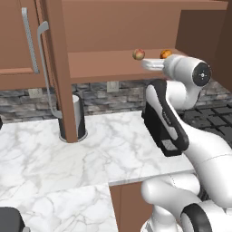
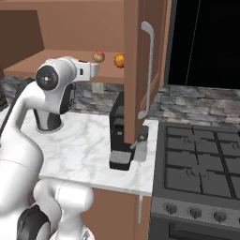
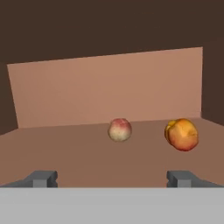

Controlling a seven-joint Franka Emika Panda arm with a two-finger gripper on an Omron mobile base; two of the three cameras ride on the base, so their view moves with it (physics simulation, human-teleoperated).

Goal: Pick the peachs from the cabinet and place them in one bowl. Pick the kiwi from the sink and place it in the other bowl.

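Reaching for the first peach: pincer (image 3: 112, 178) wide open, empty, facing two peaches (image 3: 119, 130) on cabinet shelf (image 3: 87, 153); next, advance and close.

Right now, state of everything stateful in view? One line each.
cabinet: doors open, shelf exposed.
pale peach: resting on the shelf, not gripped.
orange peach: resting on the shelf, apart from the pale one, not gripped.
tool: open, empty, aimed into the cabinet, short of both peaches.
coffee machine: on the counter.
stove: burners bare.
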